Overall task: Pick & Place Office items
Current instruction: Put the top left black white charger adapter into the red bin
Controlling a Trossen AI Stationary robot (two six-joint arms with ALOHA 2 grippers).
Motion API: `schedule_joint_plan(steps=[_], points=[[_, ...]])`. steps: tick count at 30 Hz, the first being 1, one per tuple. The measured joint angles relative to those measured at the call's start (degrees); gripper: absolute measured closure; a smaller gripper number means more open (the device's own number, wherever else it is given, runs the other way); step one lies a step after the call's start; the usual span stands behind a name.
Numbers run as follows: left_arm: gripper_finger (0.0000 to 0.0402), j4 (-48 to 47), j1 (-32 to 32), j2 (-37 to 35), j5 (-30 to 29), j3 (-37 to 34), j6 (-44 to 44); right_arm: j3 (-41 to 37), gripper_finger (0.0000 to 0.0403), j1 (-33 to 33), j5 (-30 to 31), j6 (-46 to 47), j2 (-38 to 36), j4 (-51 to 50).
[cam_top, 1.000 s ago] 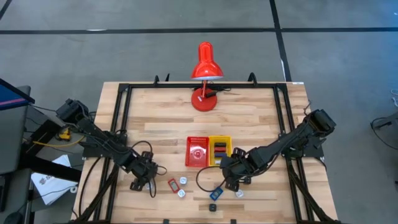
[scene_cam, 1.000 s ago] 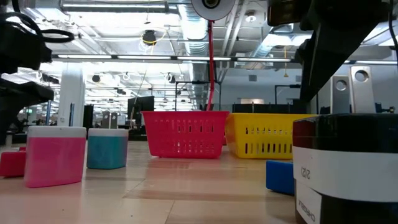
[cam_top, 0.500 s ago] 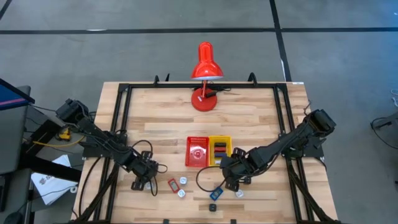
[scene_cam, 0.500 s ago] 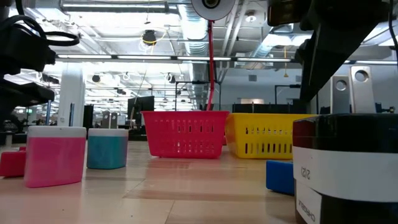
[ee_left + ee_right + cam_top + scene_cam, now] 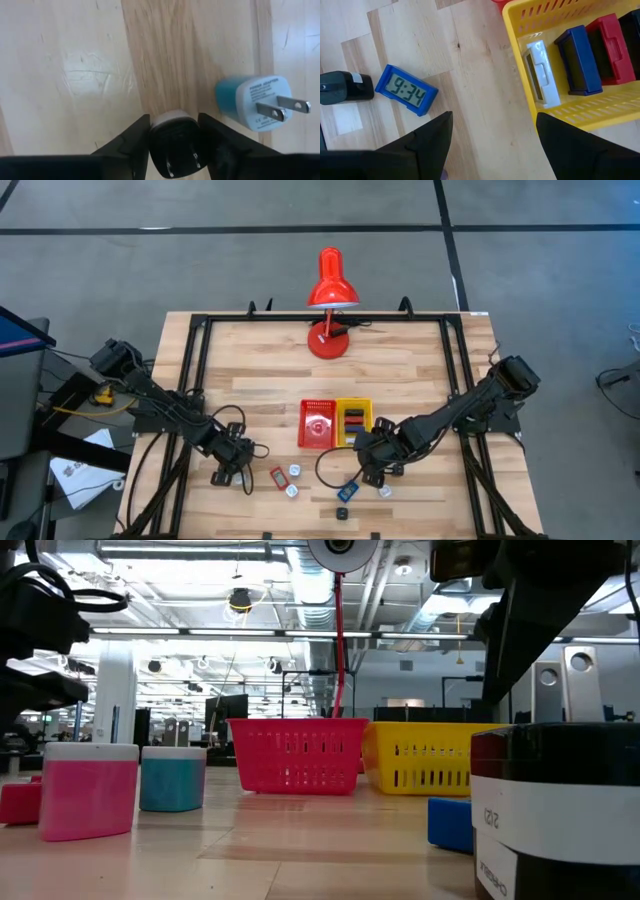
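Black adapter [image 5: 174, 142] pinched btwn left fingers [image 5: 129, 140] (prongs showing).

Evenly lit from overhead; only soft, short shadows under the arms on the wooden table [image 5: 400, 360]. Bright ceiling strip lights [image 5: 190, 552] glaring across the top of the low view, near objects there large and soft-edged. Mild sheen on the wood upper left in the left wrist view. Dark fingers [image 5: 430, 142] blurred at the bottom.

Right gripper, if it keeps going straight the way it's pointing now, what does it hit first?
Probably bare table: the right gripper has open jaws, with the blue digital clock to one side and the yellow tray to the other. Depth is unclear.
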Motion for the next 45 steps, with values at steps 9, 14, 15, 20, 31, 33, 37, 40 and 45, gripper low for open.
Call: schedule_joint_plan(steps=[9, 14, 15, 20, 31, 33, 37, 40, 45], points=[[0.0261, -1.79, 3.55, -4.61, 0.0, 0.0, 0.07, 0.0, 0.0124, 0.0, -0.17, 0.0, 0.0, 0.01], [0.0267, 0.33, 9.24, -10.22, -0.45, -0.02, 1.48, 0.0, 0.0124, 0.0, -0.22, -0.02, 0.0, -0.02], [0.0266, 1.98, 10.54, -11.11, -0.47, -0.02, 2.88, 0.0, 0.0124, 0.0, -0.22, -0.02, 0.0, -0.04], [0.0264, 17.55, 16.18, -12.98, -0.08, -0.02, 15.15, -0.02, 0.0124, -0.11, -0.22, -0.18, 0.0, -0.08], [0.0264, 25.87, 28.27, -3.56, 2.78, 7.54, 30.11, -0.07, 0.0124, -0.21, -0.26, -0.04, 0.0, -1.11], [0.0264, 24.23, 29.62, -0.6, 3.54, 10.92, 33.06, -0.07, 0.0124, -0.2, -0.26, -0.02, 0.0, -1.31], [0.0264, 19.79, 32.04, 5.12, 3.58, 16.73, 34.92, -0.07, 0.0124, -0.13, -0.39, -0.02, 0.0, -1.61], [0.0264, 19.62, 33.68, 8.72, 3.56, 19.44, 34.95, -0.07, 0.0124, 0.08, -0.42, -0.02, 0.0, -1.83], [0.0263, 19.37, 35.65, 13.11, 3.58, 21.52, 35.08, -0.04, 0.0124, 0.33, -0.44, -0.02, 0.0, -1.96]])
